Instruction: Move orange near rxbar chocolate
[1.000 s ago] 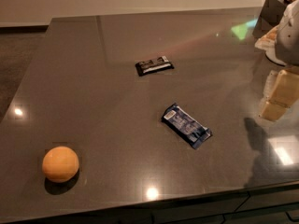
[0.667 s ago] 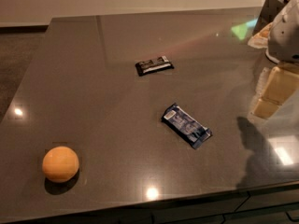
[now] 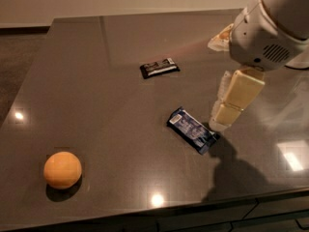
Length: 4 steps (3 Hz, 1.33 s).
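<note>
The round, matte orange (image 3: 63, 169) sits at the near left corner of the glossy dark counter (image 3: 96, 91), well apart from the small flat chocolate bar (image 3: 160, 67) in its black wrapper with a white label, which lies farther back near the middle. Neither has moved, nor has the longer blue-wrapped bar (image 3: 192, 129). The gripper (image 3: 219, 122), pale yellow and blocky, has swung in from the right edge and now hangs just beside the blue bar's right end, carrying nothing; it is fully open.
</note>
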Each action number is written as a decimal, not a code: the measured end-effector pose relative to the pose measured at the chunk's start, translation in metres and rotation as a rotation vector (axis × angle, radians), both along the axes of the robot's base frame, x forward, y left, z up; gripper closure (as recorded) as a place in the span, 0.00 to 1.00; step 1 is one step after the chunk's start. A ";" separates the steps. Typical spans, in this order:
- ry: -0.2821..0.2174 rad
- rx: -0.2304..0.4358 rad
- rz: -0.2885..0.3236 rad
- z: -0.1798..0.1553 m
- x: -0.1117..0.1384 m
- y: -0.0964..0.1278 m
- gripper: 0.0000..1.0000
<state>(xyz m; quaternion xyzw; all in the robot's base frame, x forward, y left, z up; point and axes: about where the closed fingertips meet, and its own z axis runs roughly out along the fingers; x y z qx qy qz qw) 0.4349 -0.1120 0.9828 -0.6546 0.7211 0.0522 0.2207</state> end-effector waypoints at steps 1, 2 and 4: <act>0.015 0.074 0.134 -0.006 -0.030 0.062 0.00; 0.016 0.107 0.247 -0.016 -0.061 0.117 0.00; 0.031 0.071 0.395 -0.057 -0.092 0.205 0.00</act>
